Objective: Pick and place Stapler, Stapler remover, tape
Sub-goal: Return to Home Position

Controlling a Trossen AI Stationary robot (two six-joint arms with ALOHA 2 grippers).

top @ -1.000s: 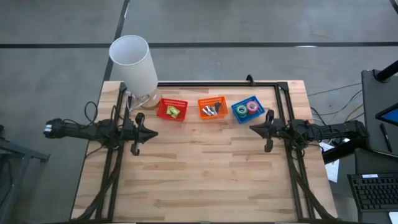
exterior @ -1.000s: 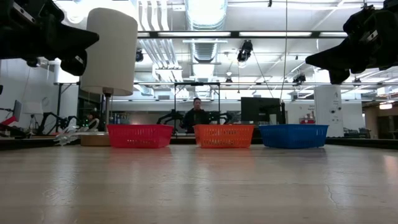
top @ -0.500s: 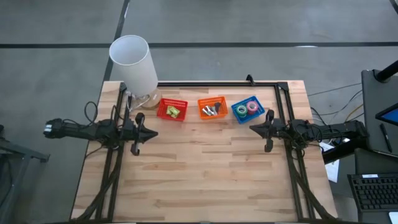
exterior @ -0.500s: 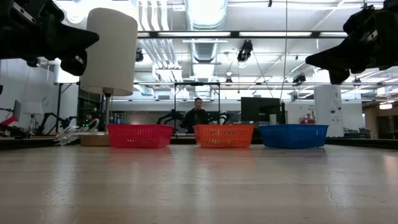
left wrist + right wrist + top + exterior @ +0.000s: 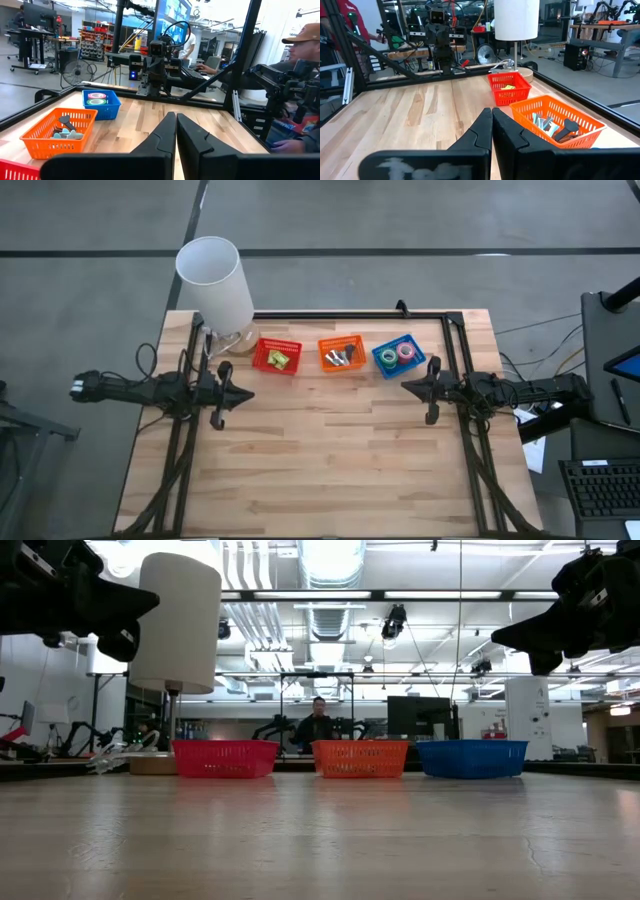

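Looks basically wrapped up: got the tape (image 5: 397, 354) in the blue basket (image 5: 377, 357) upper middle-right of the high view, beside the orange basket (image 5: 322, 352) and red basket (image 5: 258, 355). Just park the left gripper (image 5: 248, 395) at mid-left and the right gripper (image 5: 405, 387) at mid-right, both empty with fingers pressed together, raised well off the table (image 5: 330, 460). Take it slow and steer clear of the lamp (image 5: 213, 280) at upper left.

A robotics lab: bare ceiling ducts (image 5: 320, 560), a big monitor (image 5: 172, 20), a person (image 5: 318, 725) at twelve o'clock past the table (image 5: 320, 840).
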